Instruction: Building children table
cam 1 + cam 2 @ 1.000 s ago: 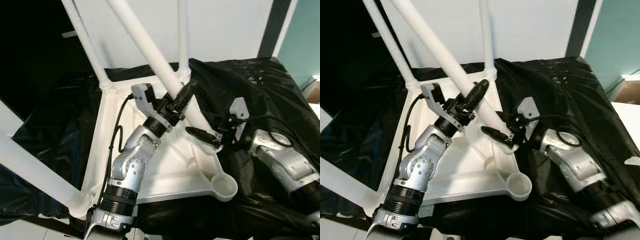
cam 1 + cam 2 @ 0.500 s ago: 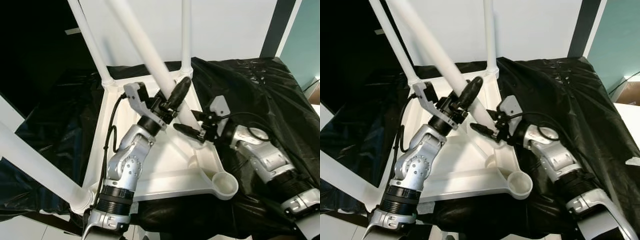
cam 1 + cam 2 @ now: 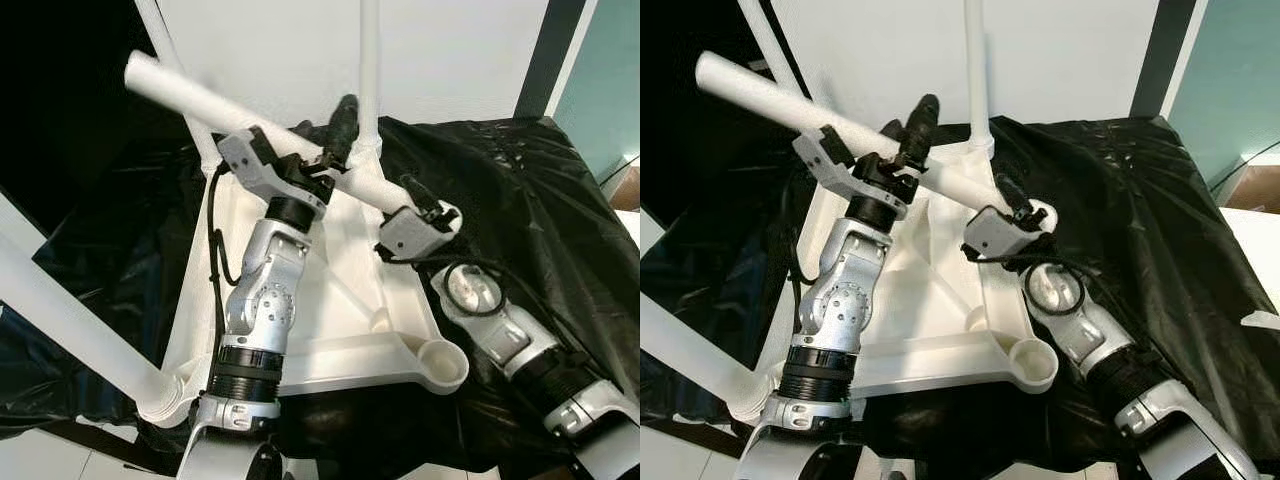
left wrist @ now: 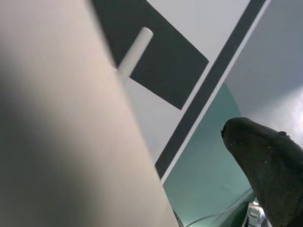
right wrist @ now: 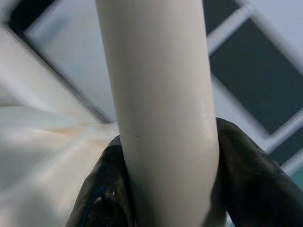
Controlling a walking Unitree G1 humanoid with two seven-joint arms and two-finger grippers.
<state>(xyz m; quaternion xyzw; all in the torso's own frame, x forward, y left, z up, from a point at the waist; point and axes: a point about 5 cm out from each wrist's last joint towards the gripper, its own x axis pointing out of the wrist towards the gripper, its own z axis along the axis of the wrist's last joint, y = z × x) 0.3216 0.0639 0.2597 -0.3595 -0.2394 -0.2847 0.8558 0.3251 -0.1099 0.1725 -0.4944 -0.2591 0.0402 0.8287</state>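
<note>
A white children's table (image 3: 345, 300) lies upside down on a black-draped surface. A loose white leg (image 3: 200, 100) slants almost level above it, its high end at the far left. My left gripper (image 3: 338, 142) is open around the leg near its middle, one black finger (image 3: 344, 120) pointing up behind it. My right gripper (image 3: 424, 203) is shut on the leg's lower end. In the right wrist view the leg (image 5: 161, 118) sits clamped between two black fingers (image 5: 246, 179). The left wrist view has the leg (image 4: 61, 118) close and blurred beside one finger (image 4: 267, 170).
An empty round socket (image 3: 447, 362) sits at the table's near right corner. Fitted legs stand at the far right (image 3: 369, 70), far left (image 3: 160, 30) and near left (image 3: 70, 320) corners. Black sheeting (image 3: 520, 190) covers the surface to the right; a white wall is behind.
The loose leg has swung down from a steep tilt to almost level. My left gripper rose toward the far edge and my right gripper lifted with the leg's lower end.
</note>
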